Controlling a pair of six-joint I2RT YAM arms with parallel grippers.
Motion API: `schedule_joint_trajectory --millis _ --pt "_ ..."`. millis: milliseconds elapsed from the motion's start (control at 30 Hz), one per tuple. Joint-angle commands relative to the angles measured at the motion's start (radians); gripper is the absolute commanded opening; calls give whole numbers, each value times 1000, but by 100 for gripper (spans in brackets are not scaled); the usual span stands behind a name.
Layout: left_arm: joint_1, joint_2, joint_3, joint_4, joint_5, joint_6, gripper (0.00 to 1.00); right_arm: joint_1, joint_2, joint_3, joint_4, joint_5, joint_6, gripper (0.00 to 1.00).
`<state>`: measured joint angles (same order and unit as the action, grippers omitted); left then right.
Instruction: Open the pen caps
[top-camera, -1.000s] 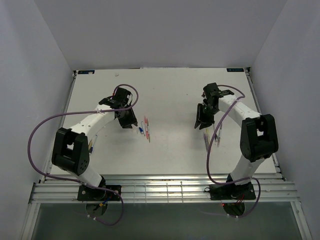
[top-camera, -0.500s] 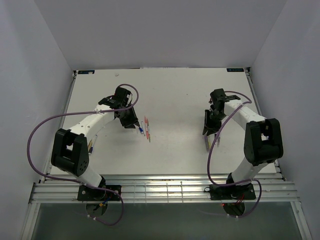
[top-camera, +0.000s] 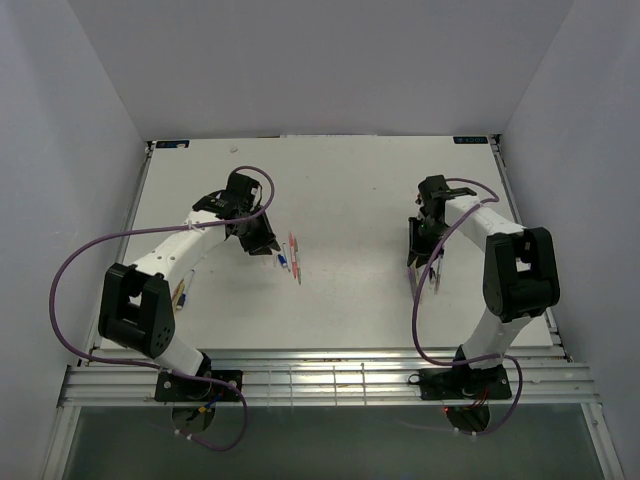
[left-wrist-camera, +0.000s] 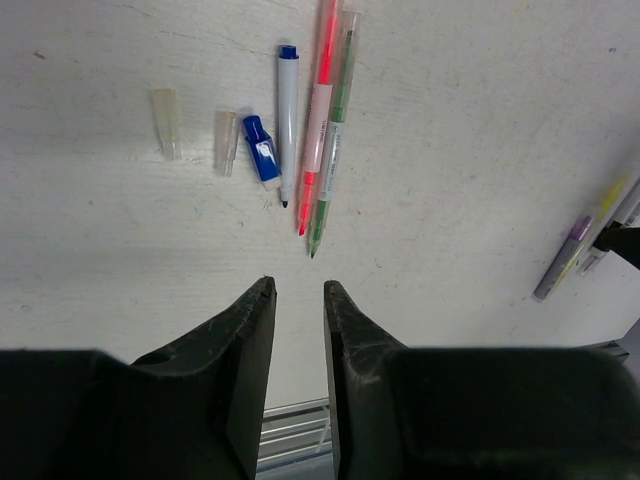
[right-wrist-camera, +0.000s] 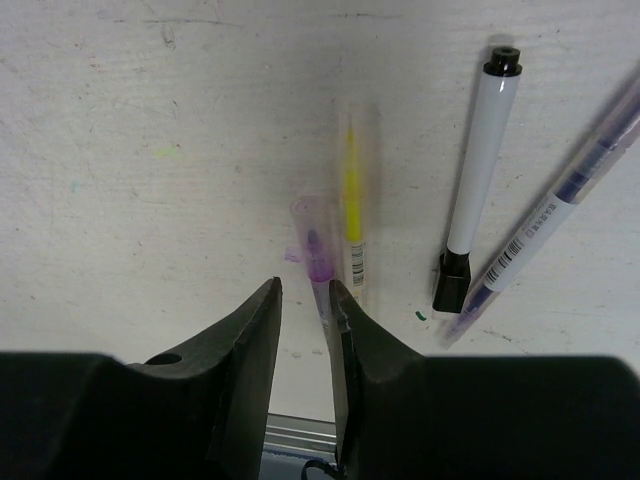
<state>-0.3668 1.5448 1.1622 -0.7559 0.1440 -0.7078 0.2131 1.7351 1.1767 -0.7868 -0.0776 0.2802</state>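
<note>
The right claw, jaws narrowly parted and pinching nothing, hangs over the tabletop with the purple pen just ahead of its fingertips, long axis running away from the gap, clear cap apparently farthest.

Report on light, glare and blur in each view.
Top external: even, soft light, glare on the metal rails at the near edge. Left wrist: the pens are crisp, the left end effector dark. Right wrist: the yellow pen looks smeared, the white pen sharper.
</note>
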Motion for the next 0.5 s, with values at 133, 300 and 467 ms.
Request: schedule_joint_trajectory --millis 133,300,467 --pt "-1 -54 -4 1 17 -21 36 -4 -22 -17 18 6 -19 32" --pt "-1 -49 -4 6 14 -36 36 -3 -43 -78 23 -17 -18 32" --pt "-1 -48 -7 6 14 -38 36 -3 -57 -107 32 -22 -13 32"
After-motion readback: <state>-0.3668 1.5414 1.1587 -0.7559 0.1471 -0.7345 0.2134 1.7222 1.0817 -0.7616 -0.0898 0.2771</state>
